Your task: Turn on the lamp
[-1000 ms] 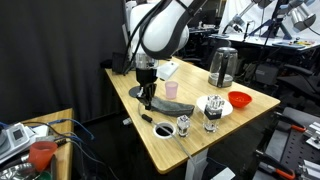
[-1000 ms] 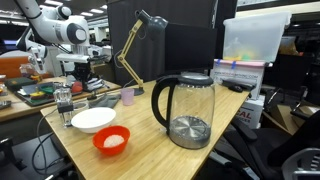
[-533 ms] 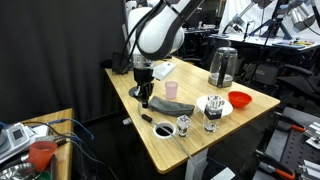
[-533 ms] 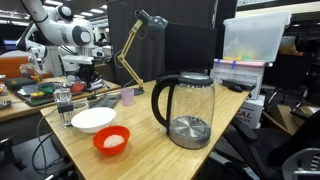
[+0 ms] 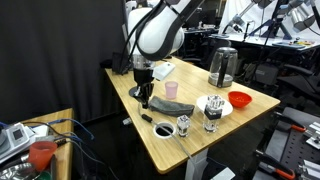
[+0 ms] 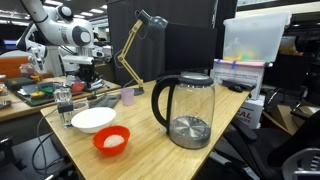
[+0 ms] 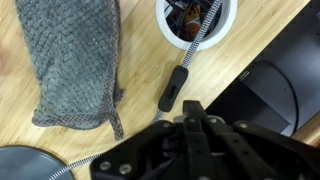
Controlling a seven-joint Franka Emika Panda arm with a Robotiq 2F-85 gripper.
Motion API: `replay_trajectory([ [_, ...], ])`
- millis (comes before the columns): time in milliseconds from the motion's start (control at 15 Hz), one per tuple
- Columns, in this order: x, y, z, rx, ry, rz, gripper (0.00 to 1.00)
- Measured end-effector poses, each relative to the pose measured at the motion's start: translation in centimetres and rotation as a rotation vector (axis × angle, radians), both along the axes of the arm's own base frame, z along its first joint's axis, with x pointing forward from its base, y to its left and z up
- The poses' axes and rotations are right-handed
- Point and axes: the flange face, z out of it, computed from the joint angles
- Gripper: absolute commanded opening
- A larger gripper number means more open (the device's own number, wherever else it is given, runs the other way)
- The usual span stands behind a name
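One grey cloth (image 7: 72, 62) lies beside the switch (image 7: 173, 88) of the lamp (image 7: 22, 164).

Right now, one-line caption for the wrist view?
Fingers poised by the black cord switch, grey knitted cloth alongside.

Kettle (image 6: 187, 112), white bowl (image 6: 92, 120), red bowl (image 6: 111, 140), pink cup (image 6: 128, 96), grey knitted cloth (image 7: 70, 60)

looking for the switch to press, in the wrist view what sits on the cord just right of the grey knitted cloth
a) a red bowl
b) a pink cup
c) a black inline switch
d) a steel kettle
c: the black inline switch lies along the braided cord on the wood, just right of the grey knitted cloth.
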Motion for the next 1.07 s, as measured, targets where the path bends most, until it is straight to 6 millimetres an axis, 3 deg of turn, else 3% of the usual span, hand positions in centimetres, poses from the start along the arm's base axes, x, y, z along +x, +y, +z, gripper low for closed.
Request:
replay_trajectory([
  [533,1.0,-1.0,-3.7,-0.016,0.032,-0.025,0.0],
  [1067,1.4,0.4,-5.1,-0.013,0.046,-0.012,0.0],
])
